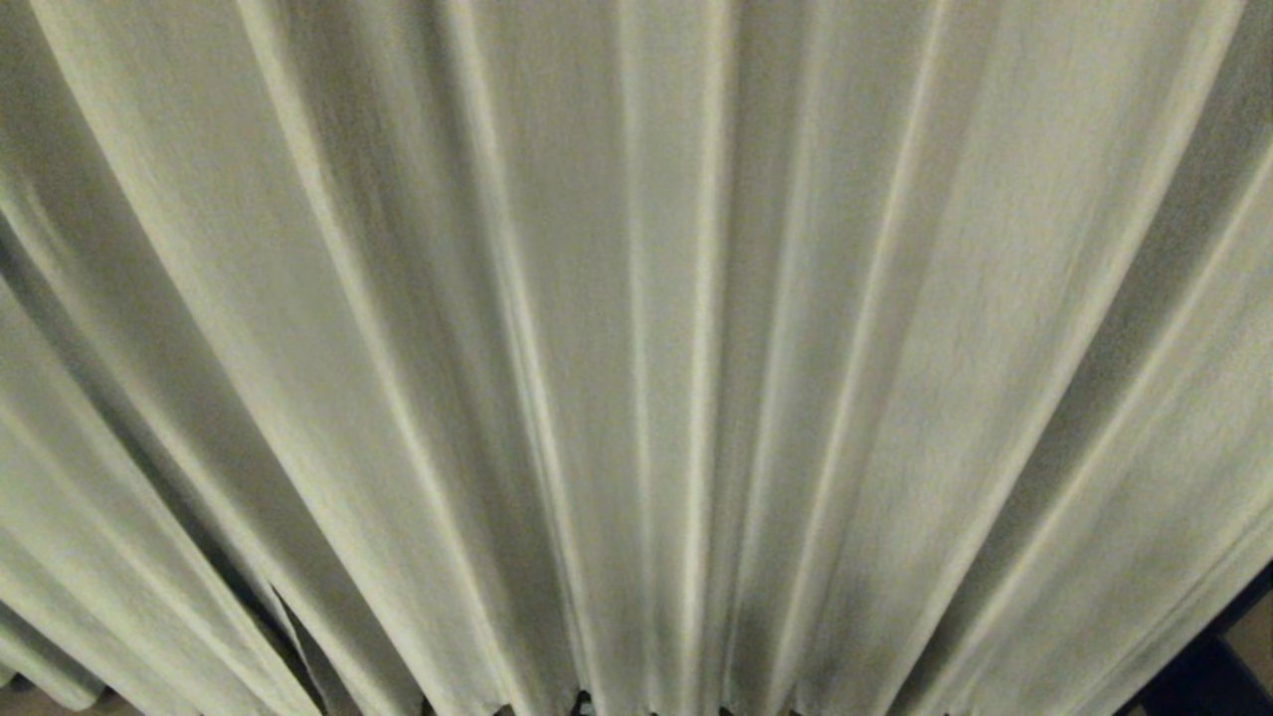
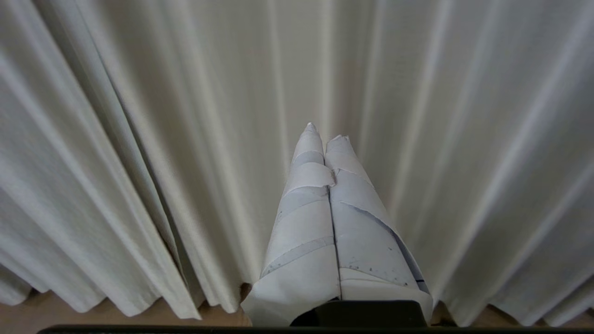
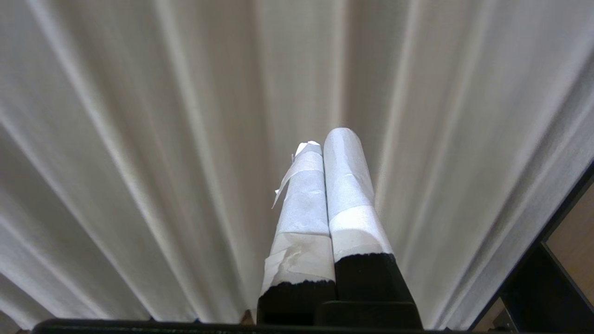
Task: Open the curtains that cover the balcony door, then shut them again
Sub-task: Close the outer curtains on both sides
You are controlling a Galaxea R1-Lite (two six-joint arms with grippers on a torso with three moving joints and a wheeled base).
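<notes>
The curtains (image 1: 636, 328) hang drawn right before me, hems near the floor, hiding the door; my left claw (image 2: 323, 132) and right claw (image 3: 325, 139), both pressed together and empty, point at the pleats, since nothing is gripped yet.

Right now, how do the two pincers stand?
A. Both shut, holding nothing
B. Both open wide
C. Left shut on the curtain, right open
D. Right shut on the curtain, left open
A: the left pincer and right pincer each show taped fingers pressed together, nothing between, before the curtains.
</notes>
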